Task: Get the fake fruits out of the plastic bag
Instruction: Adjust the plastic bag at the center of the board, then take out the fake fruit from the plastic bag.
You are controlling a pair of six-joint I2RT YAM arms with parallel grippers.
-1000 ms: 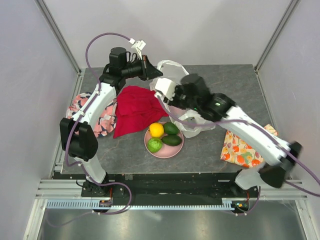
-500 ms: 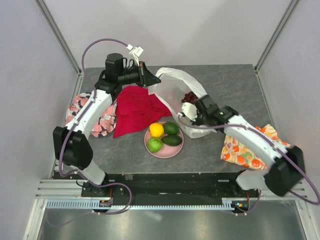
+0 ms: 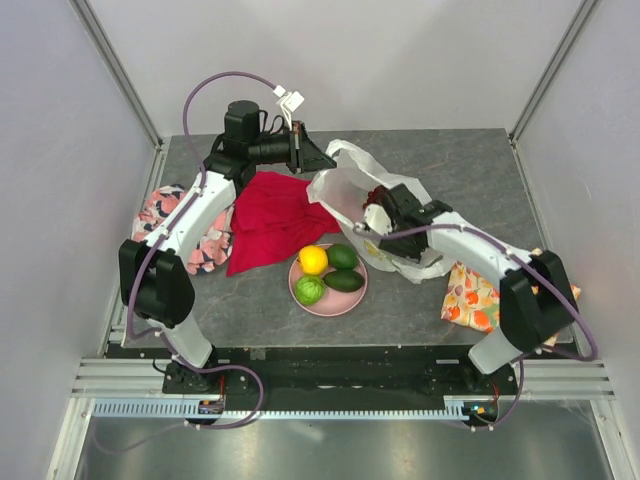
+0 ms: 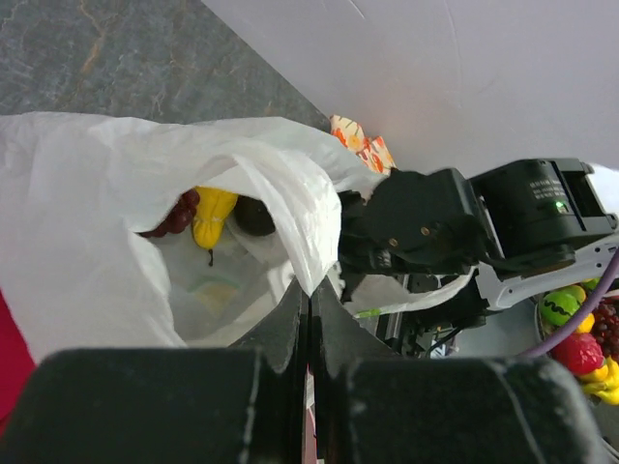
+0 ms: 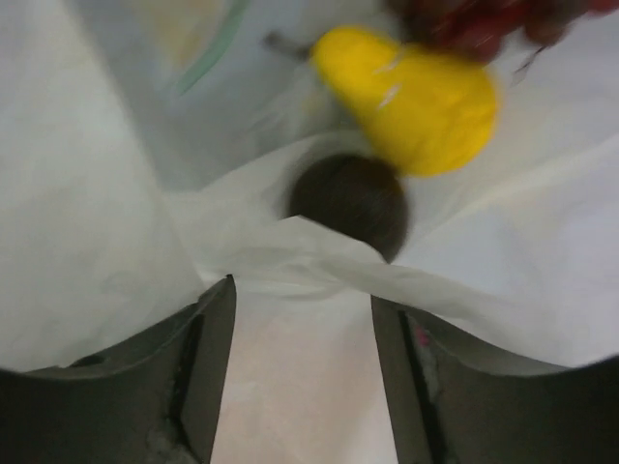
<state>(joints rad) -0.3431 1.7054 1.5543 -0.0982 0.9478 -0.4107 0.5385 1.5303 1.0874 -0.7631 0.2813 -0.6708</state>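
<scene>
The plastic bag (image 3: 345, 185) lies behind the pink plate (image 3: 330, 304), its mouth held up. My left gripper (image 3: 312, 155) is shut on the bag's rim (image 4: 305, 242). Inside the bag lie a yellow pear (image 4: 213, 215), dark red grapes (image 4: 172, 217) and a dark avocado (image 4: 254, 215). My right gripper (image 3: 372, 215) is in the bag's mouth, open (image 5: 302, 290), with a fold of bag film across its tips. The avocado (image 5: 350, 198) sits just beyond them, the pear (image 5: 416, 97) farther in. On the plate rest a yellow citrus (image 3: 313, 260), a lime (image 3: 309, 290) and two avocados (image 3: 343, 268).
A red cloth (image 3: 272, 215) lies left of the bag, partly under it. A floral cloth (image 3: 175, 225) is at the table's left edge. An orange fruit-printed cloth (image 3: 468, 300) lies at the right, under my right arm.
My right arm has come down from above the bag and its gripper now sits in the bag's mouth, jaws wider than half a second ago. My left gripper has shifted right, still holding the rim.
</scene>
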